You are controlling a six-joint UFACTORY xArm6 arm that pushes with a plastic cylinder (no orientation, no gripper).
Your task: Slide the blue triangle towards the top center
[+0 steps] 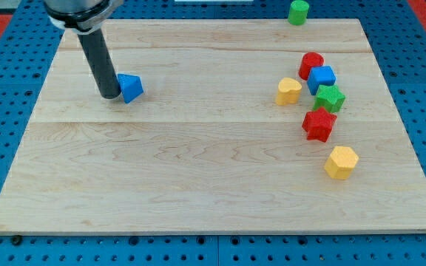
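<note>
Touching the blue triangle (131, 87) from the view's left, the tip (109, 94) (no hand, nothing gripped) faces right.

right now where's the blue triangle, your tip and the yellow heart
blue triangle (131, 87), camera view, on its top face
my tip (109, 96), camera view, the rod's very end
yellow heart (288, 91), camera view, on its top face
</note>
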